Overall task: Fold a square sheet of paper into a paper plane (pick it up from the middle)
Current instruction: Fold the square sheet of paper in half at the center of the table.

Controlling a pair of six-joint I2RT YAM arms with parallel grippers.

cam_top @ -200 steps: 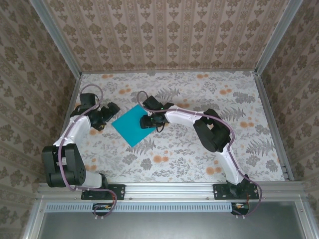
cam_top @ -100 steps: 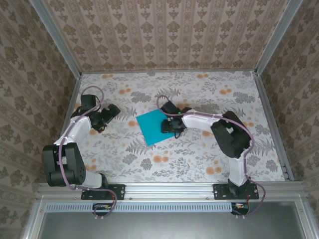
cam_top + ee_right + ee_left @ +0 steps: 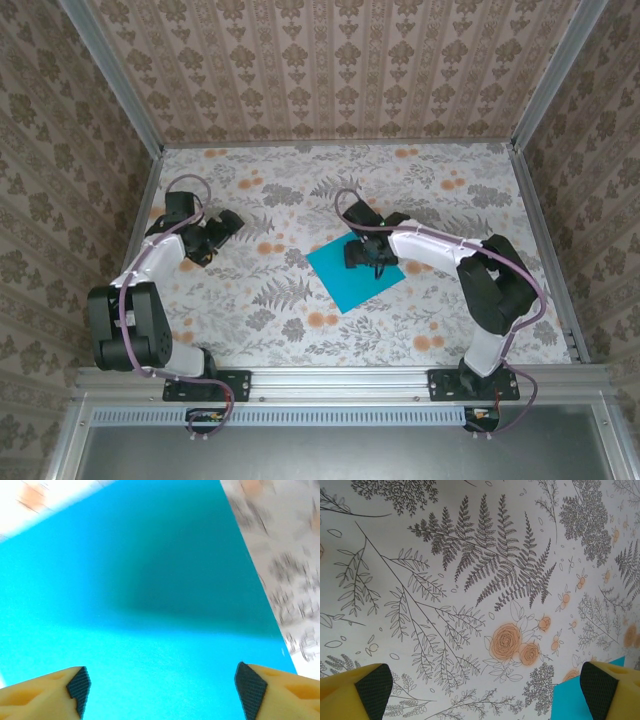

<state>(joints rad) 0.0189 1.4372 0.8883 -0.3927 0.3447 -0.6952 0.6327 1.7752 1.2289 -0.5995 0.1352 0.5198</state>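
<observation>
The square sheet of paper [image 3: 345,277] is teal-blue and lies flat on the floral table, right of centre, as a plain square with no fold showing. My right gripper [image 3: 366,256] hangs over the sheet's far right part. In the right wrist view the paper [image 3: 150,580] spreads under my right gripper [image 3: 164,690], whose dark pads [image 3: 80,684] stand wide apart with nothing between them. My left gripper [image 3: 216,232] sits at the table's left, well away from the sheet. Seen from the left wrist, that gripper [image 3: 485,692] is open over bare cloth, with a paper corner [image 3: 565,700] at lower right.
The floral tablecloth [image 3: 420,190] covers the whole work surface. Patterned walls and metal frame posts [image 3: 532,210] close it on three sides, and a rail [image 3: 340,378] carrying both arm bases runs along the near edge.
The right arm has moved right and slightly nearer, and the sheet has travelled with it from left of centre. Its jaws have opened wider. The left arm has barely moved.
</observation>
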